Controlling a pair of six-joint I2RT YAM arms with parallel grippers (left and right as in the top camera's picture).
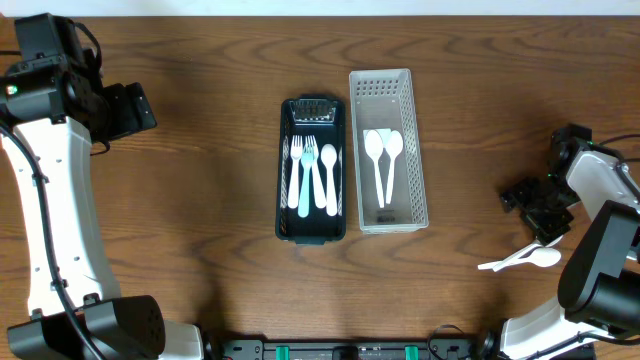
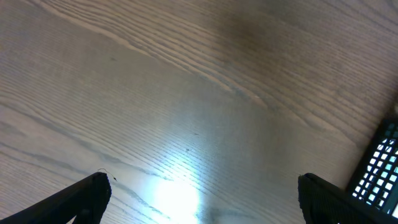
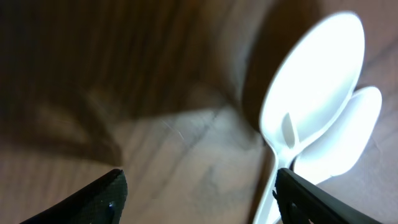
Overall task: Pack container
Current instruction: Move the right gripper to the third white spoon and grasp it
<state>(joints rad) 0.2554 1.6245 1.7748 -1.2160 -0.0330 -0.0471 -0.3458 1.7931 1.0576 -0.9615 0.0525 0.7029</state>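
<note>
**Right gripper** [image 3: 200, 182]: jaws set wide apart, with nothing clasped between them. In the wrist view, bare wood fills the gap. Two white spoons [image 3: 314, 93] lie nested one on the other towards the right-hand finger [image 3: 305, 193]. That finger's tip overlaps their handles in the picture (whether it touches them cannot be told). From overhead this gripper sits low near the right edge of the worktop [image 1: 200, 200], with the nested spoons just beside it on the near side, bowls pointing right.

**Left gripper** [image 2: 204, 183]: jaws spread as far as they go, holding nothing. Its two dark fingertips frame only wood grain and a patch of glare. Overhead, it hangs over the far left of the worktop, well apart from both containers.

**Containers:** a dark bin [image 1: 283, 170] and a pale perforated basket [image 1: 420, 150] stand side by side at the centre, long sides touching or very nearly so, with the basket on the right and set slightly farther back. The dark bin holds three forks [image 1: 303, 168] and a white spoon [image 1: 329, 175], all laid lengthwise with their heads to the far end. Two forks are white and the other pale blue. The basket holds a pair of white spoons [image 1: 383, 160], parallel, bowls to the far end, leaving its near part bare.
</note>
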